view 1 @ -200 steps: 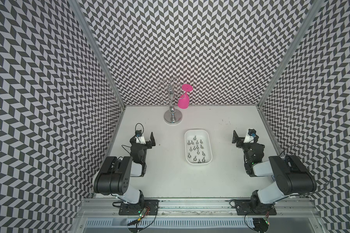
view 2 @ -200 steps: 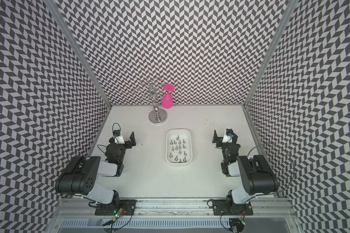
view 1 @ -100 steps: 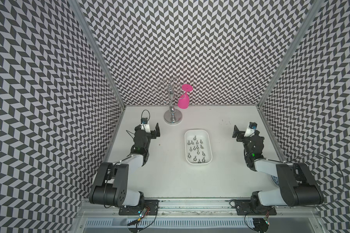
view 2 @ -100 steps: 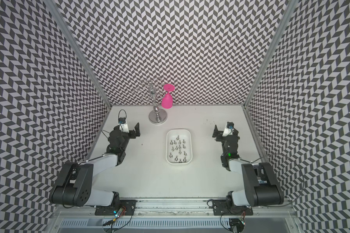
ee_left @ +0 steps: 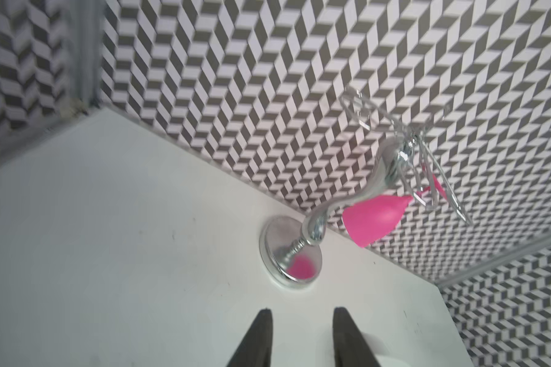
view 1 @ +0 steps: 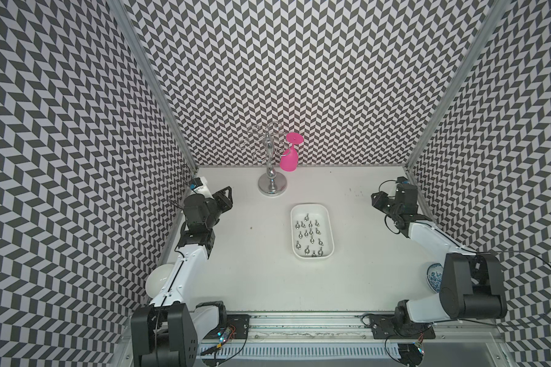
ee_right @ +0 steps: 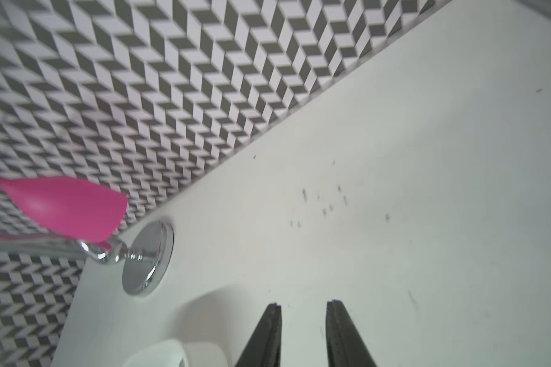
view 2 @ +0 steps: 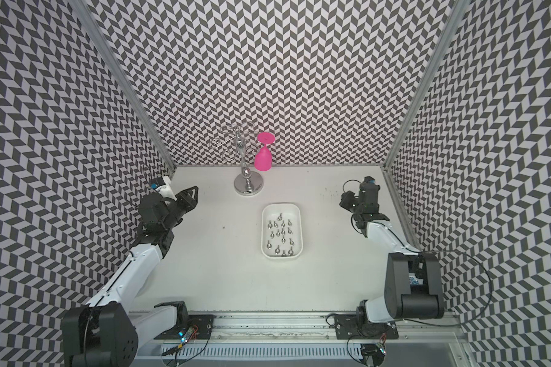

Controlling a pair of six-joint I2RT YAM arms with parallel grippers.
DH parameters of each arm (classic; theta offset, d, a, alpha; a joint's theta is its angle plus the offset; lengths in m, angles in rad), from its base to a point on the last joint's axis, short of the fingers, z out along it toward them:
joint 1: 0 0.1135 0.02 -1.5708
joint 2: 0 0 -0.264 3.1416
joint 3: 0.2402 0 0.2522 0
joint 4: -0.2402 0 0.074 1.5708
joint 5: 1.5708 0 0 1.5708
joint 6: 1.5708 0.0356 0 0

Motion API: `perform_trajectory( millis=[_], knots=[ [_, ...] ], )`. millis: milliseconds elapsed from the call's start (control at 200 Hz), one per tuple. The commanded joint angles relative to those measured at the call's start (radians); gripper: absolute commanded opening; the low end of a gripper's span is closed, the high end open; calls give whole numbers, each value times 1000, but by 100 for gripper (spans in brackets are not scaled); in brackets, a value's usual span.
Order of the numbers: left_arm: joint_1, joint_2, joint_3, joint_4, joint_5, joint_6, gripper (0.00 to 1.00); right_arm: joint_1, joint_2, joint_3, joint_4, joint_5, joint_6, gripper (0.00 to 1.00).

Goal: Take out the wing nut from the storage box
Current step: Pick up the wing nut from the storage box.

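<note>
wing nuts (view 1: 310,233) in storage box (view 1: 312,208), stand (view 1: 272,188) behind

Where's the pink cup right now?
In both top views the pink cup hangs upside down on the silver rack at the back of the table, near the middle, behind the white box of wing nuts.

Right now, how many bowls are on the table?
2: a white bowl beside the left arm, partly hidden; a blue-patterned bowl beside the right arm, partly hidden.

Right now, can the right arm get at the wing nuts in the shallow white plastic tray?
Probably yes: the shallow white rectangular plastic tray of small metal wing nuts lies uncovered, with only bare white tabletop between it and the right arm.
</note>
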Motion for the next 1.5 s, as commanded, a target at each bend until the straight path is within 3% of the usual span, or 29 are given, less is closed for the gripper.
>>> perform_trajectory(
  millis=[0,135,275,401,606,891,1497],
  knots=[
    [-63,32,73,-192,128,28,30,198,-42,100,-135,63,-112,32],
    [-225,122,149,-385,10,160,35,406,65,200,-280,183,-209,32],
    [-283,167,124,-390,87,171,40,507,197,285,-337,214,-256,28],
    [-295,186,96,-338,211,145,44,524,295,362,-364,189,-266,33],
    [-309,226,102,-336,246,134,49,525,444,481,-418,208,-263,36],
    [-310,235,110,-345,241,133,50,527,516,521,-454,272,-231,34],
    [-310,224,101,-343,244,124,49,532,574,532,-470,256,-208,31]
  ],
)
